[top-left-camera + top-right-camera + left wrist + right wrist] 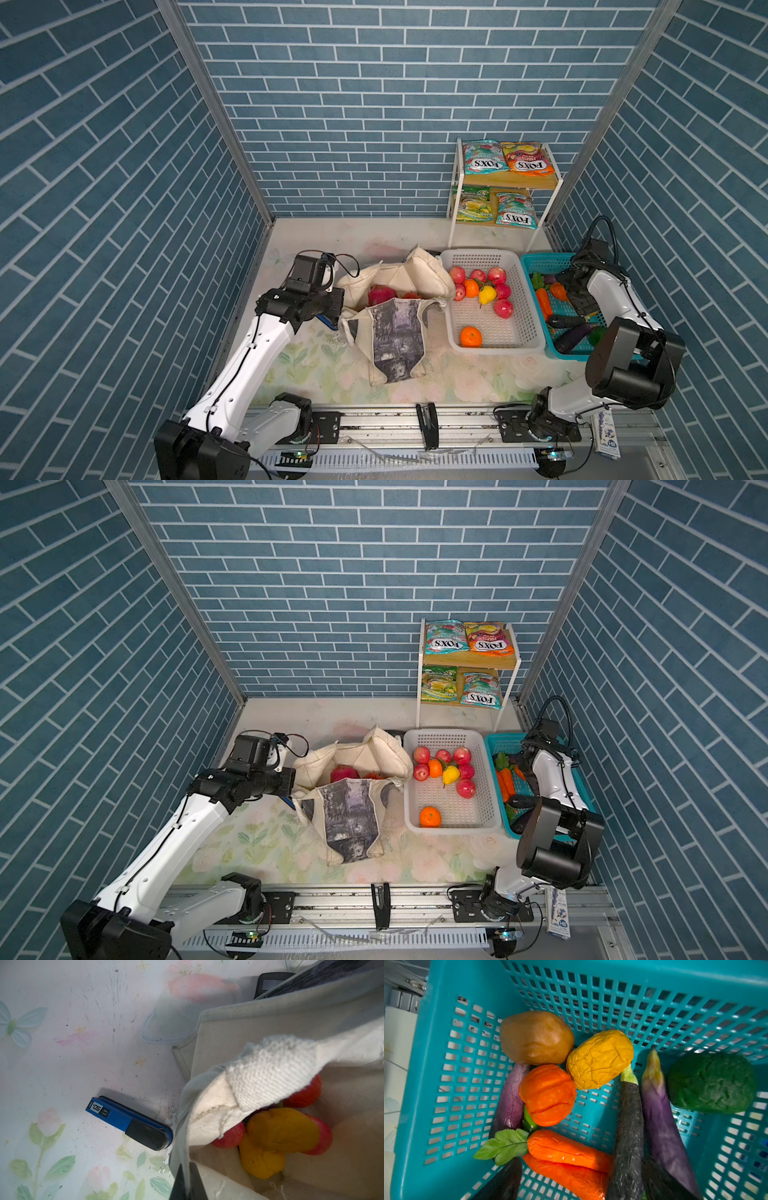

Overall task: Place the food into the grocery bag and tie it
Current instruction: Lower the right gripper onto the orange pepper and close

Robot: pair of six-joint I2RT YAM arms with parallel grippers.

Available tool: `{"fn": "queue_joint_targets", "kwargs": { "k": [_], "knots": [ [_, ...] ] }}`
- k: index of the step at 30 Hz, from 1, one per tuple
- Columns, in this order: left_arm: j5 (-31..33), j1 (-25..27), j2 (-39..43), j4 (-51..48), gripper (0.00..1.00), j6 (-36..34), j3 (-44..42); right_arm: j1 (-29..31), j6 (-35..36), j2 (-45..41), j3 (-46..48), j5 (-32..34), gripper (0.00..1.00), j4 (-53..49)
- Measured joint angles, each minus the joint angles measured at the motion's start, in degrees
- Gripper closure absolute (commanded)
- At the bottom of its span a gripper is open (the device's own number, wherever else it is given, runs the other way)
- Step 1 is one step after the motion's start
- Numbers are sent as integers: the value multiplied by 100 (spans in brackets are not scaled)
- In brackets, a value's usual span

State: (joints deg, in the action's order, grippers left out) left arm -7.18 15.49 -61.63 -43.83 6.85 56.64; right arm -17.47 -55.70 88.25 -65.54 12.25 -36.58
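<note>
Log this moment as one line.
left gripper: shut on grocery bag rim | right gripper: open, over teal basket | bag: open, fruit inside

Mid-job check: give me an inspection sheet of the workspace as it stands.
Surface: floral tabletop, scuffed.
Job's things: grocery bag open, dragon fruit inside; apples in white basket; vegetables in teal basket; candy packets on shelf.
Clutter: blue stapler beside bag; calculator at its far side.
Grippers: left gripper shut on bag rim; right gripper over teal basket, jaws open.
Cables: wire loop at left wrist; black hose at right.
Surroundings: blue brick-pattern walls.
</note>
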Motion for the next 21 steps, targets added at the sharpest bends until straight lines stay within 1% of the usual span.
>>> {"fn": "queue_joint_targets", "kwargs": {
  "k": [8,16,21],
  "knots": [
    [0,0,0,0,95,0,0,-170,-570,693,90,-280,15,625],
    [0,0,-7,0,95,-2,0,-170,-667,944,87,-457,16,1237],
    [2,0,-11,0,95,-2,0,-170,-673,1139,52,-511,14,1451]
  ]
}}
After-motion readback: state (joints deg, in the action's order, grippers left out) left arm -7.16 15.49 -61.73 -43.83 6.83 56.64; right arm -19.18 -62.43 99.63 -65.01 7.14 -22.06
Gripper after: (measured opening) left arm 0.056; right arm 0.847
